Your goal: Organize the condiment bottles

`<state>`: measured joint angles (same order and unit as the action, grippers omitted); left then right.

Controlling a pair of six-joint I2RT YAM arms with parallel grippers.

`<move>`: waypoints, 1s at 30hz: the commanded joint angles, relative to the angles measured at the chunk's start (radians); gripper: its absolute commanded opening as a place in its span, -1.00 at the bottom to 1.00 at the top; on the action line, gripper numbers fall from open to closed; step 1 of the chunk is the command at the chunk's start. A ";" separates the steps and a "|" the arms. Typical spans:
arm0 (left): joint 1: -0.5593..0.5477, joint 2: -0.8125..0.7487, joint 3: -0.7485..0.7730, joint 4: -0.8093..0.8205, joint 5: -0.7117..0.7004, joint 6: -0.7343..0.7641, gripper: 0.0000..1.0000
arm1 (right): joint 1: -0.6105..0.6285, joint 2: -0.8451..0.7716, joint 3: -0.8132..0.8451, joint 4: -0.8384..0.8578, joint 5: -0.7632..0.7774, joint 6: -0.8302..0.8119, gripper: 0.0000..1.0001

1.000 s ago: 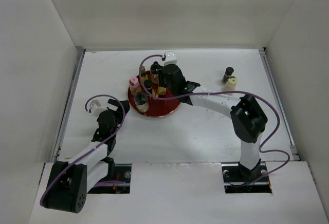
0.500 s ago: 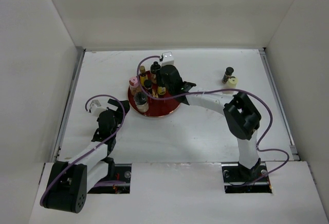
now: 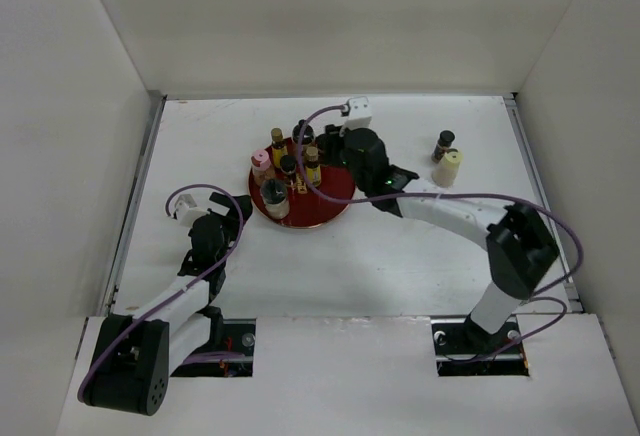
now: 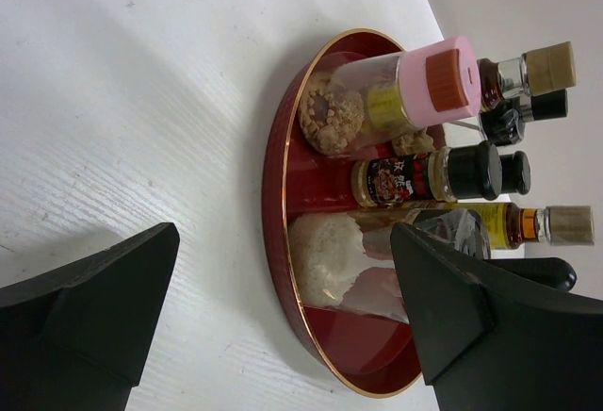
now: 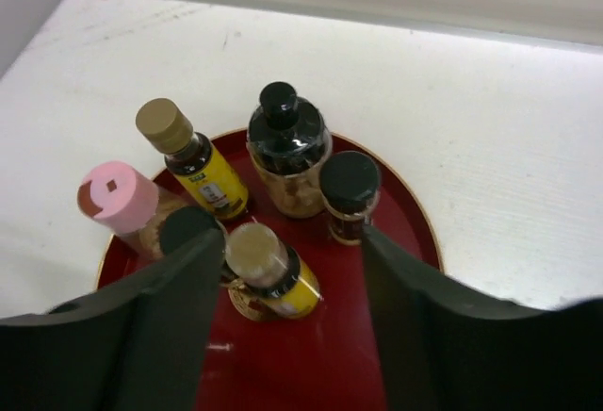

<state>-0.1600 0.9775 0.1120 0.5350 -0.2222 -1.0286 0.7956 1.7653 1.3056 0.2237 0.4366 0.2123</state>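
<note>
Several condiment bottles stand on the round red tray: a pink-capped jar, a tan-capped yellow bottle, a black-capped jar, a small black-capped jar and a wide jar of white powder. My right gripper hovers open over the tray. A second yellow-labelled bottle stands free between its fingers. Off the tray at the right stand a dark bottle and a pale yellow-capped bottle. My left gripper hovers open above the table, left of the tray, holding nothing.
White walls enclose the table on the left, back and right. The right arm's elbow reaches over the right half of the table. A purple cable loops above the tray's bottles.
My right gripper has opened and let go of the yellow-labelled bottle, which now stands on the tray. The gripper has drawn back to the right and its elbow has swung right. The left arm is still.
</note>
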 commanded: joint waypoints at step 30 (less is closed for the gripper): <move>-0.016 0.009 0.026 0.051 -0.009 -0.005 1.00 | -0.657 -0.141 -0.305 -0.052 0.039 0.139 0.44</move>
<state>-0.1715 0.9863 0.1120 0.5365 -0.2260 -1.0286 0.1387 1.6093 0.9531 0.1535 0.4702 0.3668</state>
